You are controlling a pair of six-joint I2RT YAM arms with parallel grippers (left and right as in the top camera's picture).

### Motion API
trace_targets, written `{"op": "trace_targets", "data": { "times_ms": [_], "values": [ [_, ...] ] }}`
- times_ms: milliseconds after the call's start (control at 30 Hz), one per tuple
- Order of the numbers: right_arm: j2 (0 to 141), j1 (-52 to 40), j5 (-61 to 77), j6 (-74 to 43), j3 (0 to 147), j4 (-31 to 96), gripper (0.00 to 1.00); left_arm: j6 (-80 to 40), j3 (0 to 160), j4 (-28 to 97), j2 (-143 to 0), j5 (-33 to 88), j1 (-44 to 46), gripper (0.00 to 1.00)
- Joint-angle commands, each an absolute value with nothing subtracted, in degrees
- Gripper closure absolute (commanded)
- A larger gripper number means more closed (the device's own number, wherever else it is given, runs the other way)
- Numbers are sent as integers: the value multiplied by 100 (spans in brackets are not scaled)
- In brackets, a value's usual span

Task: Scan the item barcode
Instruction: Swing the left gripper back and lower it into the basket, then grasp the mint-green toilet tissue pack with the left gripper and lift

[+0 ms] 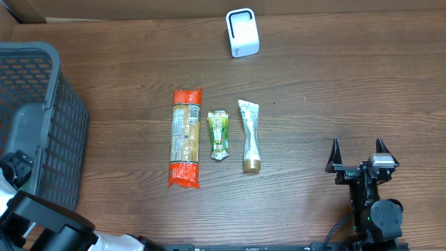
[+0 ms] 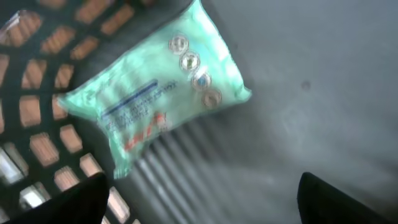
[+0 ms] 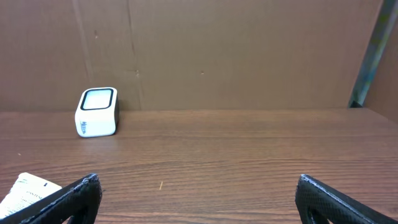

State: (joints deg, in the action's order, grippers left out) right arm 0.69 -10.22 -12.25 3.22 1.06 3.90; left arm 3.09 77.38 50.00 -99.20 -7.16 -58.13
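Your left pincer [image 2: 208, 198] is nearest, hanging inside the basket [image 1: 31, 47] with its jaws spread wide and nothing between them. Right below it a mint-green pouch [image 2: 155, 99] lies flat on the basket floor, against the mesh wall. It looks like soft, light, slick film, so if that is your item, close across its short width near the middle, not on a corner, which would likely slip out.

Your right pincer [image 1: 357, 150] sits low at the other near corner of the bench [image 1: 313, 90], jaws fully apart and empty, well apart from everything.

Further out, mid-bench, three more candidates lie side by side, not touching.
- **The pasta packet [image 1: 186, 138]** is long, with crinkly wrap and probably brittle contents. Take it across the middle and squeeze gently.
- **The small green sachet [image 1: 219, 135]** is thin and flat on the wood. Expect trouble getting a finger under it.
- **The tube [image 1: 249, 134]** is soft in the body and will dent. Its stiffest part is by the gold cap [image 1: 251, 165] at the near end, so grip there.

No barcode can be made out on any of them, so you may need to turn the item in hand.

Farthest off stands the white scanner [image 1: 242, 33], upright near the back edge, its window facing up and toward you.
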Motion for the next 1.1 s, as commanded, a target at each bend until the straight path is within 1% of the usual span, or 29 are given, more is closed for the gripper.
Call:
{"op": "trace_targets", "data": {
  "times_ms": [0, 67, 233, 300, 500, 667, 967, 1067],
  "values": [
    [27, -1055, -1232, 346, 47, 349, 0, 1179, 7325, 4460, -9924, -790, -5800, 11],
    [27, -1055, -1232, 346, 47, 349, 0, 1509, 7098, 4108, -9926, -790, -5813, 12],
    [27, -1055, -1232, 346, 47, 349, 0, 2206, 6593, 3291, -9931, -792, -5817, 8],
    [27, -1055, -1232, 346, 47, 349, 0, 2633, 6390, 2910, -9933, -794, -5817, 10],
    [27, -1055, -1232, 346, 47, 349, 0, 2880, 6307, 2381, -9933, -794, -5865, 11],
    [27, -1055, -1232, 346, 47, 349, 0, 3227, 6307, 2329, -9981, -792, -5942, 12],
    [27, -1055, -1232, 346, 47, 349, 0, 3218, 6307, 2228, -10471, -764, -6128, 12],
    [27, -1055, -1232, 346, 47, 349, 0, 3216, 6307, 2176, -10709, -742, -6128, 14]
  ]
}}
